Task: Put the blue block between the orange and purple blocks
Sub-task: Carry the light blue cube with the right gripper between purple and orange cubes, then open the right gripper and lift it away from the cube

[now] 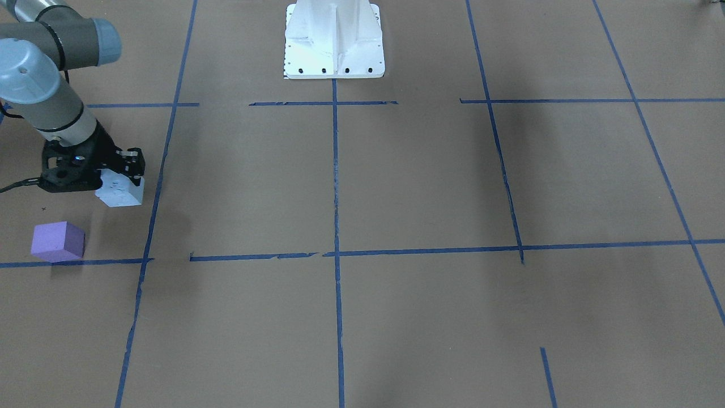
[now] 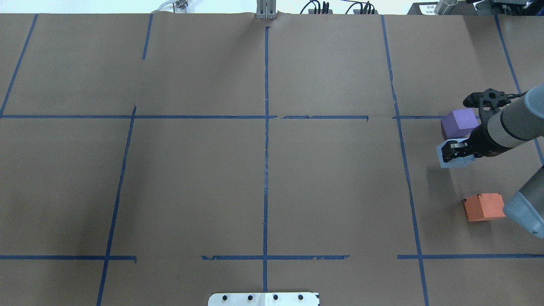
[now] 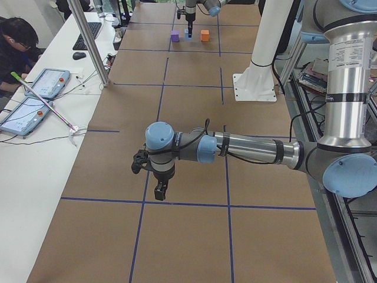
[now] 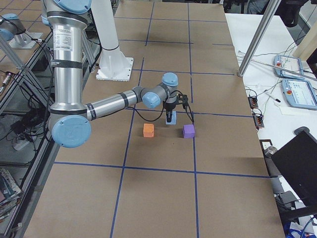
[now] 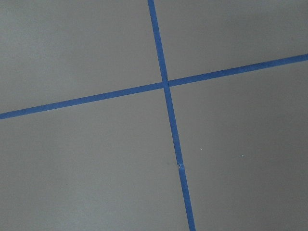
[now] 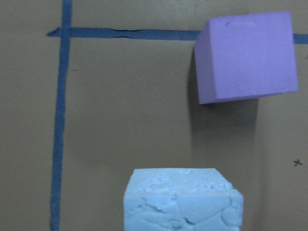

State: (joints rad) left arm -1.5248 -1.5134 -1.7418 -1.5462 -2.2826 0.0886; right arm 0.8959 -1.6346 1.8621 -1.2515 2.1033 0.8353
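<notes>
**Blue block in the right end effector, between purple and orange**

The right end effector (image 2: 454,151) points down, its fingers pressed against the pale blue block (image 2: 451,162), which it pinches low over the tabletop (image 2: 331,187). The block's underside is clear of the surface. Just beyond the end effector, on the side away from the robot's base, sits the purple block (image 2: 459,123), near the blue one with a strip of bare tabletop between them. On the end effector's other side, toward the base and farther off, sits the orange block (image 2: 484,207). Well apart from all this, the left end effector (image 3: 160,188) hangs pointing down over a crossing of blue tape lines (image 5: 166,85). Whether its fingers are spread or pressed together cannot be told.
</notes>
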